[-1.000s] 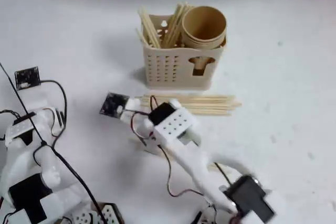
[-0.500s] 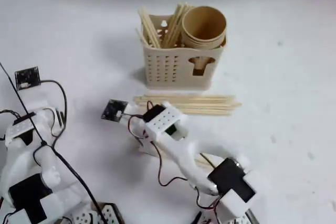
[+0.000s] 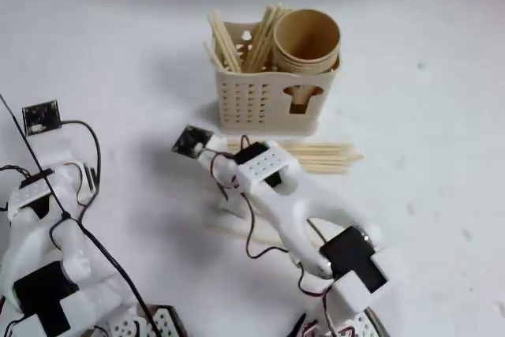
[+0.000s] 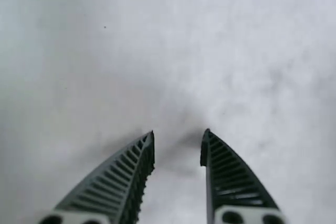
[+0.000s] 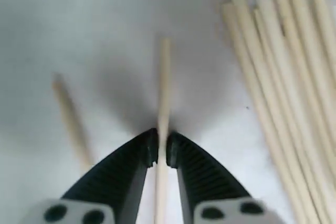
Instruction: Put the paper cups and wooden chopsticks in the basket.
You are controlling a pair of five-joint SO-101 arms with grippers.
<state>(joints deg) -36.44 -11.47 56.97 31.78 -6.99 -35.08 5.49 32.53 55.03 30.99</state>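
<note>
From above, the basket (image 3: 268, 104) stood toward the far side of the white surface (image 3: 442, 76). A stack of paper cups (image 3: 306, 37) was nested in one end of it, and a sheaf of upright chopsticks (image 3: 245, 41) leaned in the other. Just in front of the basket a bundle of chopsticks (image 3: 327, 158) lay flat on the surface, side by side. The right arm (image 3: 292, 203) stretched across the middle of the surface with its wrist over one end of that bundle. The left arm (image 3: 39, 258) sat folded at the near edge — well apart from the basket.

In the left wrist view, the left hand (image 4: 177, 145) hung above bare surface with its two ribbed fingers spread apart.

In the right wrist view, the right hand (image 5: 161, 148) had its fingertips pressed together on a single chopstick (image 5: 164, 82) — the stick was pinched between them and ran straight out ahead of the tips. Whether it was lifted off the surface could not be told. A loose chopstick (image 5: 71, 119) lay apart on one side of it. The bundle lay near it on the other side, its sticks touching one another.
</note>
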